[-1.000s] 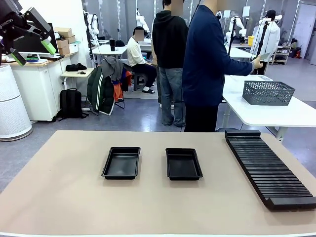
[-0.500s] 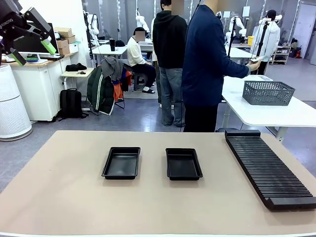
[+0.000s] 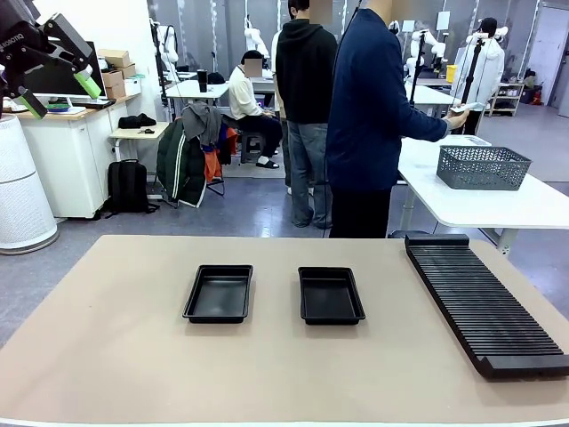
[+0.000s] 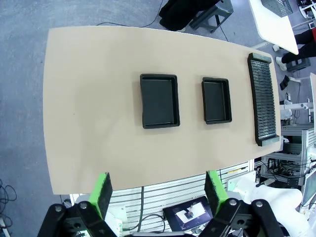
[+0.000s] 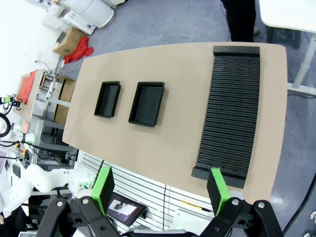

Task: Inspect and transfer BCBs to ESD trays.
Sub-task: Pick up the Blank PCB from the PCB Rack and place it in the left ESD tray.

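Note:
Two black ESD trays lie side by side with nothing in them on the tan table, the left tray (image 3: 218,294) and the right tray (image 3: 331,296). The left wrist view looks down on both from high up, left tray (image 4: 159,101) and right tray (image 4: 216,100). So does the right wrist view, left tray (image 5: 107,98) and right tray (image 5: 146,103). My left gripper (image 3: 60,93) hangs open high at the far left, well away from the trays. Its fingers (image 4: 102,190) hold nothing. My right gripper (image 5: 160,191) is open too, high above the table's near edge. The BCBs are out of view.
A long black slotted rack (image 3: 480,302) lies along the table's right side, with no boards in its slots. A person in a dark blue top (image 3: 369,116) stands at the far edge, turned toward a white table with a grey basket (image 3: 483,166).
The person's hand over the white table has shifted slightly. My left arm, the trays and the rack have not moved; my right arm has just begun to move.

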Tool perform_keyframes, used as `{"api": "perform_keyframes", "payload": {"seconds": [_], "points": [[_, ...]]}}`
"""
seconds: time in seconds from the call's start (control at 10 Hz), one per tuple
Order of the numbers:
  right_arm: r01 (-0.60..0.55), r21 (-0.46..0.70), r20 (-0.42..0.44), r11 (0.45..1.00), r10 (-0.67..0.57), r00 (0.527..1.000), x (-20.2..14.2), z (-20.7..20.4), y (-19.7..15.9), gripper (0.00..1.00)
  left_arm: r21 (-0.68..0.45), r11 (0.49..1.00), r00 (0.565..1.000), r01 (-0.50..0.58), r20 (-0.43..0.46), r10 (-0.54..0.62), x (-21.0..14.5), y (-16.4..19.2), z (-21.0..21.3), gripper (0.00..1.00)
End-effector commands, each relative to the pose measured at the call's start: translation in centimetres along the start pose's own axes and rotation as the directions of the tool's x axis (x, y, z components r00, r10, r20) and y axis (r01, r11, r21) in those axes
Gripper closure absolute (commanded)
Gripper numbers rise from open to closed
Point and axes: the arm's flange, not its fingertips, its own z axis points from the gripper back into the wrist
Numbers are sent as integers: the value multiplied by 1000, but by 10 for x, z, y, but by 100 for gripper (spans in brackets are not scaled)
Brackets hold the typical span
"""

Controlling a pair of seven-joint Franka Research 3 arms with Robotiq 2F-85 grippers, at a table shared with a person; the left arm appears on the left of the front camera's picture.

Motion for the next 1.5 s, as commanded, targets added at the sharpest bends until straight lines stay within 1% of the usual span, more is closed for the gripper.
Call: {"api": "perform_keyframes", "payload": {"seconds": [0.0,0.2,0.4,0.9,1.3,1.4], "points": [[87,-84,3,993,-87,996,-5,3,6,0,-5,1000,1000,-7,-3,7,-3,1,-2,0],[113,-103,30,988,-111,993,-7,7,5,0,-5,1000,1000,-7,-3,7,-3,1,-2,0],[124,-128,39,984,-120,992,-9,9,5,0,-5,1000,1000,-7,-3,7,-3,1,-2,0],[105,-177,26,979,-102,994,-4,20,10,0,-5,1000,1000,-7,-3,7,-3,1,-2,0],[67,-163,-27,984,-73,997,5,19,19,0,-5,1000,1000,-7,-3,7,-3,1,-2,0],[68,-152,-29,986,-73,997,7,20,22,0,-5,1000,1000,-7,-3,7,-3,1,-2,0]]}}
